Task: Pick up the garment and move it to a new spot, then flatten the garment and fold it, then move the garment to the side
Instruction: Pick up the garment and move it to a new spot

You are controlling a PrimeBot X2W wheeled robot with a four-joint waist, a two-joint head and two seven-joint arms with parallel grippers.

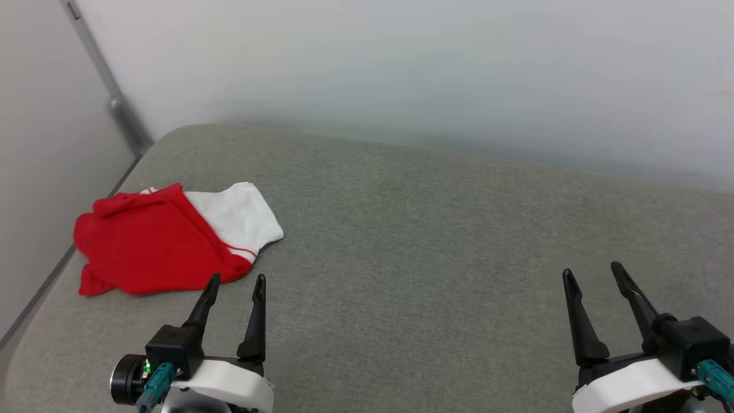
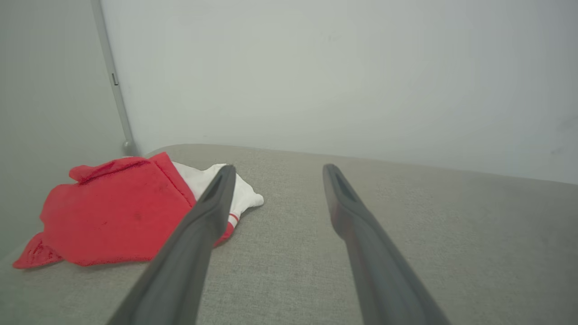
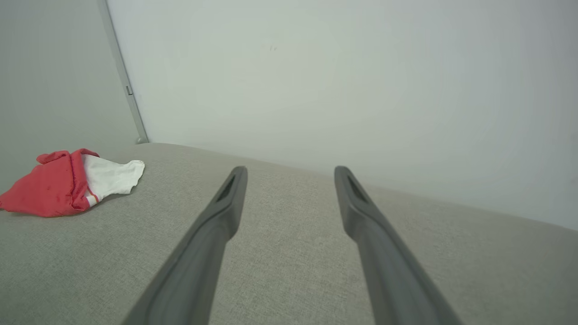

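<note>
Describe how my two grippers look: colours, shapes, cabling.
Both the left gripper and right gripper have two long, tapered black jaws on a black block, a white wrist shell and a teal connector. The left also shows a black cylinder with a small green light.

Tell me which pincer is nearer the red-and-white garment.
Left. The left pincer hangs open right by the near edge of the garment; the right pincer sits open far off to its right.

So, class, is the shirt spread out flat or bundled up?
Bundled up: the shirt lies as a compact, rumpled red heap, one white sleeve poking out.
</note>
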